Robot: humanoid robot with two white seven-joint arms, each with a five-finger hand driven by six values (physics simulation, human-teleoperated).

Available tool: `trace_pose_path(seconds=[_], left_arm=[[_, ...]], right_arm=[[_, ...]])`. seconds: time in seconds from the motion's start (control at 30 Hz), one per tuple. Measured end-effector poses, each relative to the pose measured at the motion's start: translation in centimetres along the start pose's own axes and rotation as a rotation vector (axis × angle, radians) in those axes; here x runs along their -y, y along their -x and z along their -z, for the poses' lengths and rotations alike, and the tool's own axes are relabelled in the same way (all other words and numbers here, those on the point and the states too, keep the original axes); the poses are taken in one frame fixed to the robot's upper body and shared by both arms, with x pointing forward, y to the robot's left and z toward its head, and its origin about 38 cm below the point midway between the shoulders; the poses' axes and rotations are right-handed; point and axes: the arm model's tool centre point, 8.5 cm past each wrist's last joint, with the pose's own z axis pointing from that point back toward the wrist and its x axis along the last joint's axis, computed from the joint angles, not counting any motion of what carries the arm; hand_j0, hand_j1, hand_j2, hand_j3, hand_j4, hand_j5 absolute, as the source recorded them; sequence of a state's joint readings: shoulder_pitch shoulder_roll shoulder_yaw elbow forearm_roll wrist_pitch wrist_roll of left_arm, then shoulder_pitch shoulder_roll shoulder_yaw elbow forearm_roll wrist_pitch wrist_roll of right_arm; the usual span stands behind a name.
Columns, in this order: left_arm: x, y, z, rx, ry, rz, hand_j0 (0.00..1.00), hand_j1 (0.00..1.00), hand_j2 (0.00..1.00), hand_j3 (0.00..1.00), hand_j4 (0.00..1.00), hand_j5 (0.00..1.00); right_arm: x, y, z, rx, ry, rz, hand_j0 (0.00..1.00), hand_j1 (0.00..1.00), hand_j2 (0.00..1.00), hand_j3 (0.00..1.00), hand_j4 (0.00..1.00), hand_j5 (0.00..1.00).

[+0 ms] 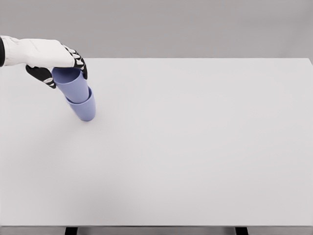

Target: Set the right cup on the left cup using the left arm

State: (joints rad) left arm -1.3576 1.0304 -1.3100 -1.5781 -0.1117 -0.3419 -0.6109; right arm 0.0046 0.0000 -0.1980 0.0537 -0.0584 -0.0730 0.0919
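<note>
**Inspector:** Position of the cups, please.

**Onlooker:** Both sit at the far left of the desk (195,147). The upper cup (72,83) is nested part-way into the lower cup (84,108), which stands on the desk surface. The left hand (61,66) is closed around the upper cup near its rim, fingers (80,62) on the far side and the thumb on the left. The right hand does not show.

**Inspector:** Handling properties?

**Onlooker:** In my judgement, light and stiff: thin-walled, plain blue tumblers, probably plastic. The walls look smooth, so likely slippery under a loose grip. They do not look fragile. The taper means the upper one may wedge in the lower if pressed hard.

**Inspector:** Where should it be held?

**Onlooker:** High on the wall, just below the rim, as the hand has it now. That leaves the lower part free to enter the other cup. A grip lower down would foul the lower cup's rim.

**Inspector:** Orientation?

**Onlooker:** Both mouths face up. The long axis of each runs mouth to base, and from this view the stack leans, top towards the far left and base towards the near right. How much of that is true tilt and how much is the camera angle, I cannot tell. The two axes appear roughly in line.

**Inspector:** Risk?

**Onlooker:** If the lean is real, letting go could tip the pair. I would judge the placing nearly done, release not yet made.
</note>
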Motion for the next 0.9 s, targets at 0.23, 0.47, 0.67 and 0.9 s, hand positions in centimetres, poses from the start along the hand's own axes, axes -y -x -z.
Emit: trace_pose_path(seconds=[0.23, 0.47, 0.67, 0.9], left_arm=[[-0.02, -0.01, 0.04, 0.001, 0.000, 0.002, 0.73, 0.73, 0.73, 0.73, 0.73, 0.73], [-0.05, 0.01, 0.01, 0.000, -0.001, 0.002, 0.79, 0.79, 0.79, 0.79, 0.79, 0.79], [-0.12, 0.01, -0.01, -0.001, -0.002, 0.003, 0.82, 0.82, 0.82, 0.82, 0.82, 0.82], [-0.13, 0.02, -0.02, -0.001, -0.002, 0.003, 0.84, 0.84, 0.84, 0.84, 0.84, 0.84]], right_arm=[[0.00, 0.00, 0.00, 0.000, 0.000, 0.000, 1.00, 1.00, 1.00, 1.00, 1.00, 1.00], [0.00, 0.01, 0.00, -0.001, 0.000, 0.000, 1.00, 1.00, 1.00, 1.00, 1.00, 1.00], [0.00, 0.01, 0.00, -0.001, 0.000, 0.000, 1.00, 1.00, 1.00, 1.00, 1.00, 1.00], [0.00, 0.00, 0.00, 0.000, 0.000, 0.000, 1.00, 1.00, 1.00, 1.00, 1.00, 1.00]])
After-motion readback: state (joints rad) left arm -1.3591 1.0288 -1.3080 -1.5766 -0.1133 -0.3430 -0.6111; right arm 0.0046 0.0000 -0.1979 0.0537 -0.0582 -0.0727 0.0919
